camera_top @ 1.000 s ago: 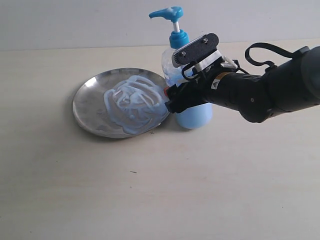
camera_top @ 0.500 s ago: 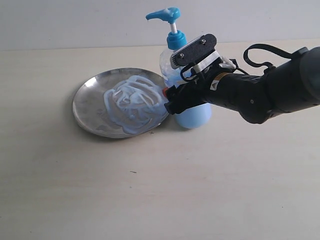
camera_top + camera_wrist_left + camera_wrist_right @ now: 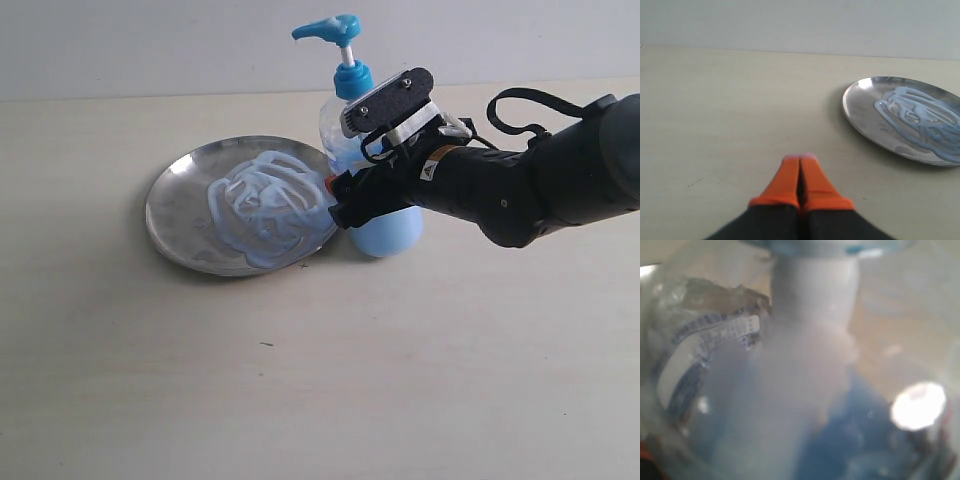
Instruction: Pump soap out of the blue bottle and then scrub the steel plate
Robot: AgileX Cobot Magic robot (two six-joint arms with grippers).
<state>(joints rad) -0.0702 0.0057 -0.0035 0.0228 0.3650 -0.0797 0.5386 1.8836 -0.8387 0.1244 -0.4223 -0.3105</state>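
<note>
Right gripper (image 3: 336, 200) clamped wide round the blue bottle (image 3: 395, 228), centre frame; arm and bottle slid slightly left a second ago and have since been still.
I take pumping as done and the bottle as being moved aside: soap (image 3: 265, 205) lies in milky pale-blue swirls on the shiny, round, raised-rim steel plate (image 3: 175, 215), left of centre, just beside the jaws. The bottle is clear plastic and leans. Left gripper (image 3: 800, 165) is pinched shut and empty over the matte beige table (image 3: 300, 380).

Shiny steel plate (image 3: 172, 208), clear glossy plastic blue bottle (image 3: 395, 236), matt pale table (image 3: 300, 380).
</note>
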